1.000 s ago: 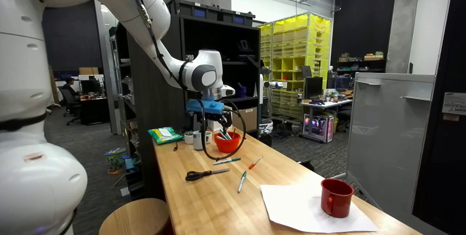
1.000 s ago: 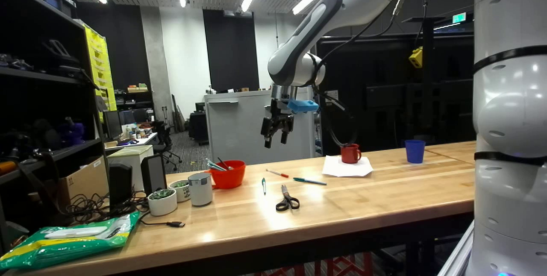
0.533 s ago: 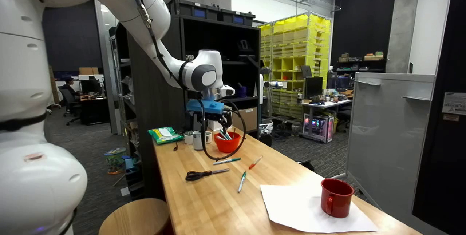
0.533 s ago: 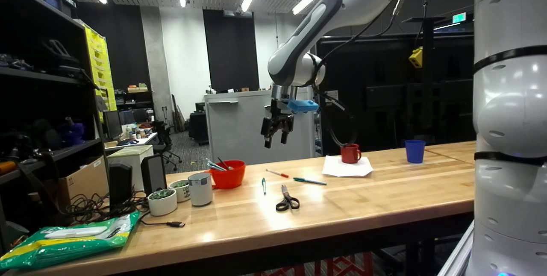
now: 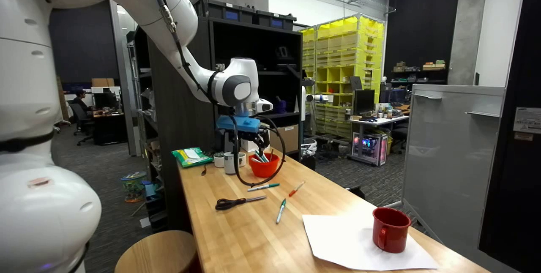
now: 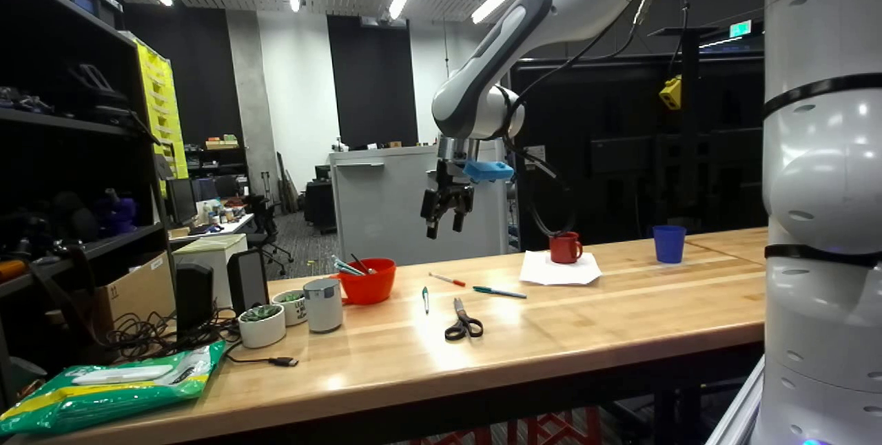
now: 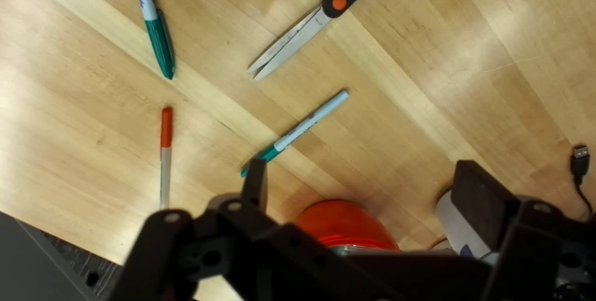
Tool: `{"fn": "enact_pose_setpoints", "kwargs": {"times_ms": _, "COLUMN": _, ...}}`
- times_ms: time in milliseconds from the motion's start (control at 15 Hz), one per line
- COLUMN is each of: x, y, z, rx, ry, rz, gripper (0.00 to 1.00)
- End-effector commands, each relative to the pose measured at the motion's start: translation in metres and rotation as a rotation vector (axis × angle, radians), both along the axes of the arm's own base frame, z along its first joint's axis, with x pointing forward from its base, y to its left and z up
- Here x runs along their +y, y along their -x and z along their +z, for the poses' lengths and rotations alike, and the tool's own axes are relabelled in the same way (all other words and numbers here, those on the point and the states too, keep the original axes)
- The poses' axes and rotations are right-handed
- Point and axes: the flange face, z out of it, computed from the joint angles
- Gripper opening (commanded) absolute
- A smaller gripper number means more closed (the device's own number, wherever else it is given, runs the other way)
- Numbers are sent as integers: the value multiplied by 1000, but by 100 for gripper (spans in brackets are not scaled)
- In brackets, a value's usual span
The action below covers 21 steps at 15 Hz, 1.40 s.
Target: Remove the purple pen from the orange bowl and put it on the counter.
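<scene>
Your tool (image 6: pixel 445 226) hung pointing down above the surface (image 6: pixel 386 369), its jaws spread with a wide gap between them. In the wrist view, the orange bowl (image 7: pixel 344 224) appeared below that gap, partly hidden by the tool. In both exterior views, the orange bowl stood upright on the surface and held several pens (image 6: pixel 348 266), tilted with their ends above the rim. You could not tell which of them, if any, was the purple pen; the cluster was too small to separate by colour. Loose on the surface lay a green-capped pen (image 7: pixel 302 126), near the orange bowl; a second green-capped pen (image 7: pixel 152 21), farther from it; and a red-capped pen (image 7: pixel 165 156), near the edge. The black-handled scissors (image 7: pixel 337 3) lay with their blades nearly together. A grey container (image 6: pixel 324 305) stood near the orange bowl, with two potted plants (image 6: pixel 262 328) near it. Well apart, a dark red mug (image 5: pixel 391 230) stood on a white sheet of paper (image 5: pixel 338 243), and in an exterior view a blue cup (image 6: pixel 669 245) stood beyond it.
</scene>
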Motion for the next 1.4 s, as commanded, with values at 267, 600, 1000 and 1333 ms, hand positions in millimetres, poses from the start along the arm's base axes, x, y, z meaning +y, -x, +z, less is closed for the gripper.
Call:
{"fn": "enact_pose_setpoints", "kwargs": {"times_ms": 267, "x": 10, "y": -49, "z": -12, "rx": 15, "ry": -29, "rz": 6, "gripper": 100}}
{"fn": "enact_pose_setpoints", "kwargs": {"times_ms": 600, "x": 25, "y": -101, "z": -34, "rx": 58, "ry": -32, "rz": 11, "gripper": 100}}
{"fn": "enact_pose_setpoints", "kwargs": {"times_ms": 1000, "x": 47, "y": -152, "z": -50, "rx": 13, "ry": -57, "rz": 42, "gripper": 100}}
{"fn": "enact_pose_setpoints", "kwargs": {"times_ms": 1333, "x": 68, "y": -175, "z": -60, "rx": -21, "ry": -65, "rz": 82, "gripper": 100}}
